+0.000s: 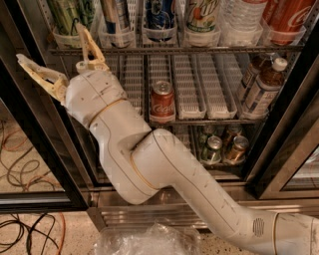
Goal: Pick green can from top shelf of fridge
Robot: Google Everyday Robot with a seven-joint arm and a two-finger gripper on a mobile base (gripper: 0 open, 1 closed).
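The end effector (50,42) is partly open and holds nothing. It sits at the left side of the fridge (119,213), just under the front edge of the top shelf (174,50). One finger points up, in front of the cup-like lane tray (67,39). The other finger points to the left, in front of the black door frame (45,134).

The green can (67,15) stands upright in that lane tray, in the leftmost visible lane of the top shelf, and its top is out of view. The can is not yet grasped; I judge the arm is in the approach.

From here, I see 3 risks:

1. The upper finger is very near the tray rim, so a straight push forward may hit the plastic cup and not the can.
2. The neighbour slim can (115,15) stands just beside the green can, so the right finger has little space and may knock it.
3. The left finger is close to the door frame, and a wide opening can catch there.

Also the cup front holds the can base, so a low grip may drag the tray.
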